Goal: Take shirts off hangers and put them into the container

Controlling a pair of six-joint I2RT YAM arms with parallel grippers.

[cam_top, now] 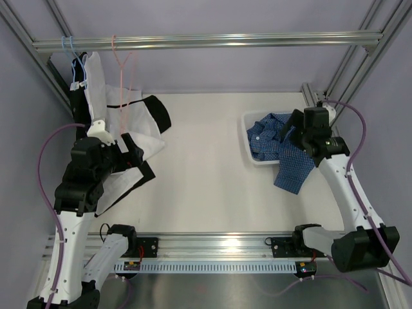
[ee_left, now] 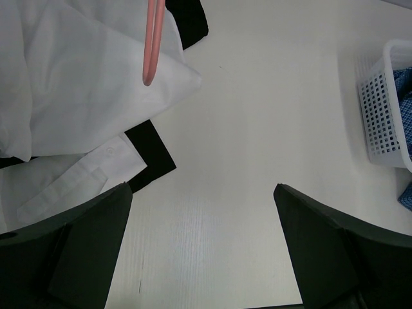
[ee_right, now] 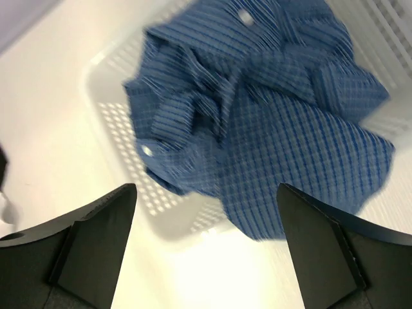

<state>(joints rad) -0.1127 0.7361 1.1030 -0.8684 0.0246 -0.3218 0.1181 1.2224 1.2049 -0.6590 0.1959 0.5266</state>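
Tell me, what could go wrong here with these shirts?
The blue shirt spills over the basket rim onto the table; it may slide out, or snag on the open right end effector above it. The white shirt lies bunched by the pink hanger, over a black shirt, so a pull by the left end effector might catch the hanger or drag both.

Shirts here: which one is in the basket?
The blue checked shirt, partly draped over the basket's rim; the white shirt and black shirt are outside it.

Bright, even light; soft shadows; blue shirt (ee_right: 270, 122) motion-blurred in right wrist view.
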